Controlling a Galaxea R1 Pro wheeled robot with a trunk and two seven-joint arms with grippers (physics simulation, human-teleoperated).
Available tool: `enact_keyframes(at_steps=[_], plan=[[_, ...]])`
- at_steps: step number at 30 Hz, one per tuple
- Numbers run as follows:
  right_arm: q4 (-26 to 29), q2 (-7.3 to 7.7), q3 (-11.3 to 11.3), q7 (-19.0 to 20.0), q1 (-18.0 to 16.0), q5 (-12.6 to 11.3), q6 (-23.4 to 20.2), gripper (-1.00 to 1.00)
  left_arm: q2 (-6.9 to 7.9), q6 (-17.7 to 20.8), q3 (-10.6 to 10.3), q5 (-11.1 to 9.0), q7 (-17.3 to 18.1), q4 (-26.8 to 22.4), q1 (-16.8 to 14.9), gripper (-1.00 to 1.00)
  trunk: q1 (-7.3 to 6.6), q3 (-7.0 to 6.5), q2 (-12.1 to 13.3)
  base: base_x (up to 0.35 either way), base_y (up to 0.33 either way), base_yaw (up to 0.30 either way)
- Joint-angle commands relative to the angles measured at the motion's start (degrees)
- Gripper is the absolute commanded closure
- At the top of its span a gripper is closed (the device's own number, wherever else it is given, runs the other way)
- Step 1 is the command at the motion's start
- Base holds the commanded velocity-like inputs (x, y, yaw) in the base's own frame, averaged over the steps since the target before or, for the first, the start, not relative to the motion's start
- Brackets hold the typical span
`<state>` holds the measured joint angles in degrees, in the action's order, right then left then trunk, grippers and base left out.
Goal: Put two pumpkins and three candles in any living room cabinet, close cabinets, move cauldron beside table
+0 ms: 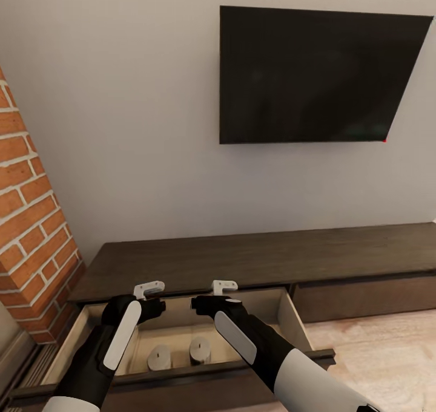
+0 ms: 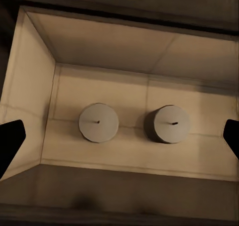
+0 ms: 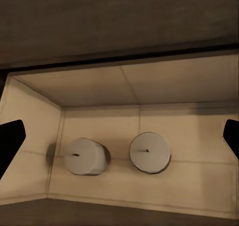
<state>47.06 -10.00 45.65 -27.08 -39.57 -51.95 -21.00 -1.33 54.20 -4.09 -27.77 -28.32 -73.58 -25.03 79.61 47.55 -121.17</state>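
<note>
Showing dark brown matt wood grain across the cabinet (image 1: 254, 258) top at mid-frame. Lining its open drawer (image 1: 293, 318), lower centre, in pale smooth wood. Looking waxy, matt and grey: two candles (image 1: 180, 353) on the drawer floor. Appearing rough and matt, the red brick wall (image 1: 30, 230) at left. Gleaming faintly, the black TV screen (image 1: 315, 73) upper right.
</note>
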Motion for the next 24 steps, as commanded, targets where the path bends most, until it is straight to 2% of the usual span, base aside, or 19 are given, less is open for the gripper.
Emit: enact_keyframes(at_steps=[1,11,24], plan=[[0.0,0.0,0.1,-0.4,-0.1,-0.3,-0.1,-1.0,0.01,0.1,0.0,-0.6,-0.6,-0.1,0.0,-1.0,-0.23,-0.17,0.4,0.0,0.0,-0.234],[0.0,0.0,0.1,-0.4,-0.1,-0.3,-0.1,-1.0,0.01,0.1,0.0,-0.6,-0.6,-0.1,0.0,-1.0,-2.43,-2.37,4.4,-0.096,0.0,-0.228],[0.1,0.0,0.1,-0.4,-0.1,-0.3,-0.1,-1.0,0.01,0.1,0.0,-0.6,-0.6,-0.2,0.0,-1.0,-5.28,-4.73,9.6,-0.006,0.0,-0.015]])
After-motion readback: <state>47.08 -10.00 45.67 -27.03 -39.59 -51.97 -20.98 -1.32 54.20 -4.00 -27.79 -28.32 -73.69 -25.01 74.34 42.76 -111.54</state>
